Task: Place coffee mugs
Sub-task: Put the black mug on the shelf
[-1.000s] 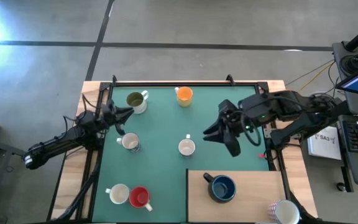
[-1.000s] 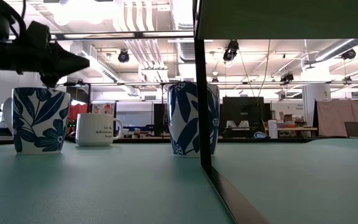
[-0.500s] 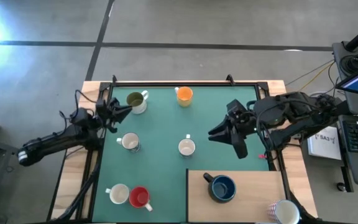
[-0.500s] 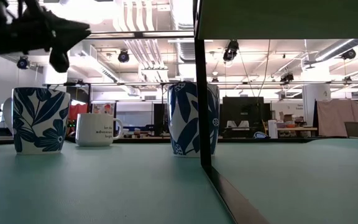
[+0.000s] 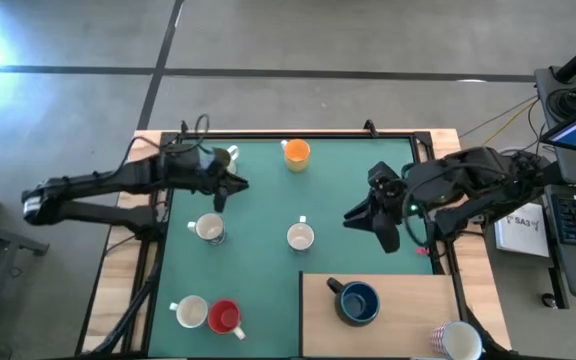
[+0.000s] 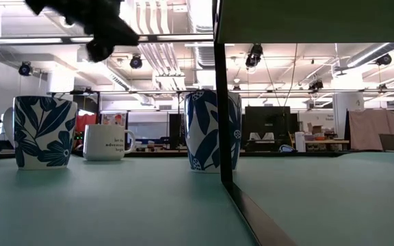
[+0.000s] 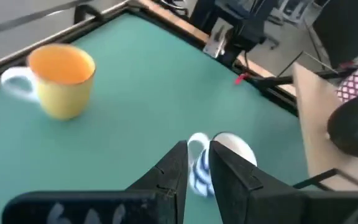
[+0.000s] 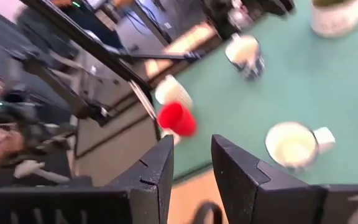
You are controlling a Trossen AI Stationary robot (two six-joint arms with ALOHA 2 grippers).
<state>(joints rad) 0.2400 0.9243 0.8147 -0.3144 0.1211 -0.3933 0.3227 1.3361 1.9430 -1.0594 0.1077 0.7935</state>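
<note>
In the high view my left gripper [image 5: 240, 185] hovers over the green mat beside the olive-lined mug [image 5: 224, 157], which its arm partly hides. Its fingers are slightly apart and empty. My right gripper [image 5: 354, 215] is also open and empty, right of a white mug [image 5: 300, 237]. An orange mug [image 5: 296, 153] stands at the far edge and another white mug [image 5: 208, 228] on the left. A white mug [image 5: 190, 312] and a red mug [image 5: 225, 317] stand near the front. The dark blue mug [image 5: 356, 302] sits on a wooden board, and a white mug [image 5: 460, 341] stands at its right corner.
The wooden board [image 5: 408, 305] covers the mat's near right corner, and its dark edge [image 6: 221, 102] cuts through the low view. A black frame rail [image 5: 298, 136] runs along the far edge. Bare mat [image 5: 258, 275] lies between the mugs in the middle.
My left gripper has risen and swung from the table's left edge toward the middle, and its arm now reaches across the olive-lined mug. My right gripper has drawn back a little toward the right edge. No mug has moved.
</note>
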